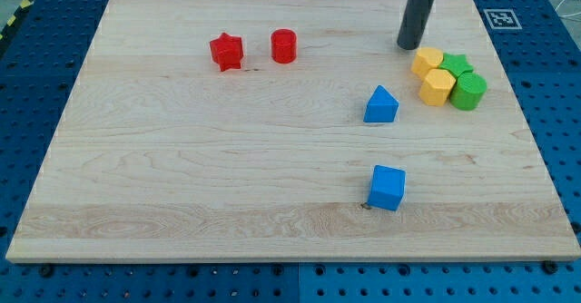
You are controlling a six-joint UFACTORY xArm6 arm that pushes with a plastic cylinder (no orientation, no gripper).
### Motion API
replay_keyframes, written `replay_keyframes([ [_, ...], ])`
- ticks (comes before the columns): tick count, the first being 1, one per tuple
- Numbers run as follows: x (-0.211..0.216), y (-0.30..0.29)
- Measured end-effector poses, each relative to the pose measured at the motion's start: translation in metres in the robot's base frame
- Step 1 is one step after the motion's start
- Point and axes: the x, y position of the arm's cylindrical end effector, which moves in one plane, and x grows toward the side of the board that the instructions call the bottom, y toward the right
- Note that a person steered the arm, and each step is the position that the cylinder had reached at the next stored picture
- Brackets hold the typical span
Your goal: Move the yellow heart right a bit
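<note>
Tip (408, 46) parked just up-left of the yellow heart (427, 62), which sits top-right on the bench (182, 176) jammed against a yellow block (438, 87) and green blocks (468, 91), no hand here, just a rod, so rightward shove looks lined up.

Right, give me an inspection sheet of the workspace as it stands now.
Surface: wooden board on a blue pegboard table.
Job's things: yellow heart at the view's right, touching a yellow block.
Clutter: green star, green block, blue triangle, blue cube, red star, red cylinder.
Grippers: none fitted; my tip sits just up-left of the heart.
Cables: a thin pale one off the table, at the view's top-right corner.
Surroundings: a printed marker at the board's top-right corner.
</note>
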Motion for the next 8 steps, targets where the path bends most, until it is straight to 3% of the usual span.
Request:
replay_keyframes([
  [3, 0.025, 0.010],
  [5, -0.021, -0.016],
  [8, 0.016, -0.049],
])
